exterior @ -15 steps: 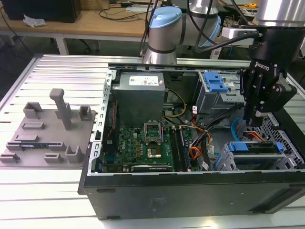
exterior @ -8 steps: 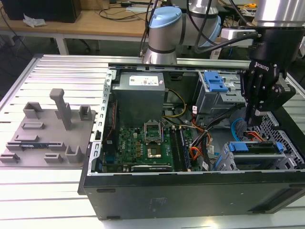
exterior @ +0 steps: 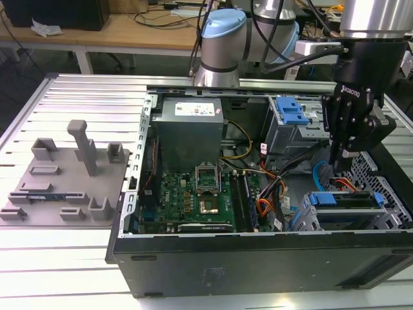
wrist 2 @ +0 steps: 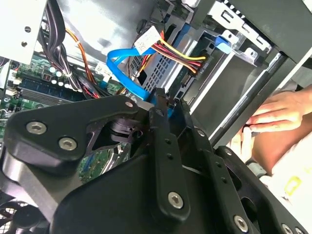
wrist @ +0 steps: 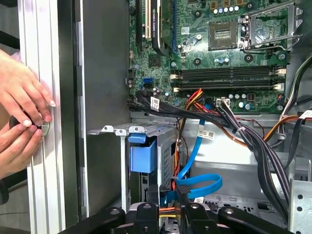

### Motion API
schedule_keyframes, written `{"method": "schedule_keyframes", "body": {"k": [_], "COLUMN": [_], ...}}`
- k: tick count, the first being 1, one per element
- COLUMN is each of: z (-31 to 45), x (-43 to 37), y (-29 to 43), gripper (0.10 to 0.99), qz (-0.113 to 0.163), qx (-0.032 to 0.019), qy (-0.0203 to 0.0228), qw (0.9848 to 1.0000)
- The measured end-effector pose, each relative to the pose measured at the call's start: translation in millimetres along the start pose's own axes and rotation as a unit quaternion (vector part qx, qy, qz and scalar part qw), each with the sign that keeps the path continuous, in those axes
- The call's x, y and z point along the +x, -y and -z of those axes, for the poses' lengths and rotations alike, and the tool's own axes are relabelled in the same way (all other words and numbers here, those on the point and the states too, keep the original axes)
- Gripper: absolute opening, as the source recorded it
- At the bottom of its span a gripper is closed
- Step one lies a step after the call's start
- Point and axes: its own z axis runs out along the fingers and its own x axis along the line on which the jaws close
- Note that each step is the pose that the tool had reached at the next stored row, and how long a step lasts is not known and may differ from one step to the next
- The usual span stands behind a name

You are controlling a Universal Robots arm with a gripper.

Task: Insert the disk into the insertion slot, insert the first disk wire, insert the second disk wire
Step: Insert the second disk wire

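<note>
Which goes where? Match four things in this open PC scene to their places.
1. silver hard drive in bright blue plastic caddy
2. grey plastic fixture plate
3. black pincer
4. person's hands

A. on the ribbed table, exterior view's left
B. on the aluminium rail outside the case
C. in the silver perforated drive cage
D. just above that cage

Pairs: 1-C, 2-A, 3-D, 4-B

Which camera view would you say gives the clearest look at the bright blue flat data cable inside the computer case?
The first wrist view: the bright blue flat data cable runs down and loops sideways, mostly unobstructed. The second wrist view shows its curve passing behind the black hand. The exterior view shows a short arc.
</note>
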Motion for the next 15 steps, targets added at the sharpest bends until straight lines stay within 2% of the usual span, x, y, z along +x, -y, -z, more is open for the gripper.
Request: {"method": "schedule_keyframes", "body": {"k": [2,3,5,9,11,12,15], "z": [-0.1,-0.1,-0.2,-0.1,-0.3,-0.3,-0.7], "x": [0.0,-0.1,-0.2,-0.4,-0.4,-0.4,-0.4], "y": [-0.1,-0.1,-0.1,-0.1,2.6,4.7,12.1], "gripper": [0.259,0.192,0.161,0.161,0.161,0.161,0.161], "qz": [0.0,0.0,0.0,0.0,-0.001,0.0,0.004], "qx": [0.0,0.0001,0.0001,0.0001,-0.0009,-0.003,-0.015], "qy": [-0.0001,0.0,0.0,0.0,0.0001,0.0001,0.0002], "qw": [1.0,1.0,1.0,1.0,1.0,1.0,0.9999]}}
